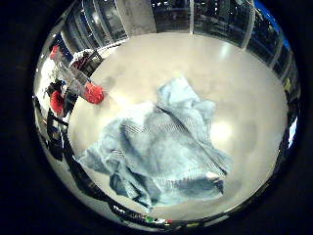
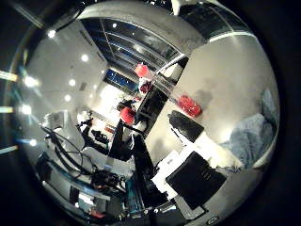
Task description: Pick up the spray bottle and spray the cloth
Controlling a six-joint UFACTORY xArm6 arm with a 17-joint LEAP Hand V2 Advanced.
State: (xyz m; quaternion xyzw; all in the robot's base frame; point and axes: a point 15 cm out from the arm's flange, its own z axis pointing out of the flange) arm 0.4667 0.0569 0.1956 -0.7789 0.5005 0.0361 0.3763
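Note:
A light blue cloth [image 1: 161, 142] lies crumpled on the pale table [image 1: 210, 69], below the palm. A clear spray bottle [image 1: 72, 73] with a red spray head [image 1: 93, 94] stands on the table at the side of my hand, its red base towards the cloth's edge. In the right thumb side palm view the bottle [image 2: 165, 87] runs alongside my hand [image 2: 193, 155], whose black and white fingers [image 2: 185, 125] are near it. A corner of the cloth [image 2: 249, 137] shows beside the fingers there.
The table edge and dark glass walls [image 1: 210, 15] lie beyond the cloth. A room with ceiling lights and equipment [image 2: 85, 132] shows past the hand. Another red part [image 1: 57, 100] sits by the fingers; I cannot tell what it is.

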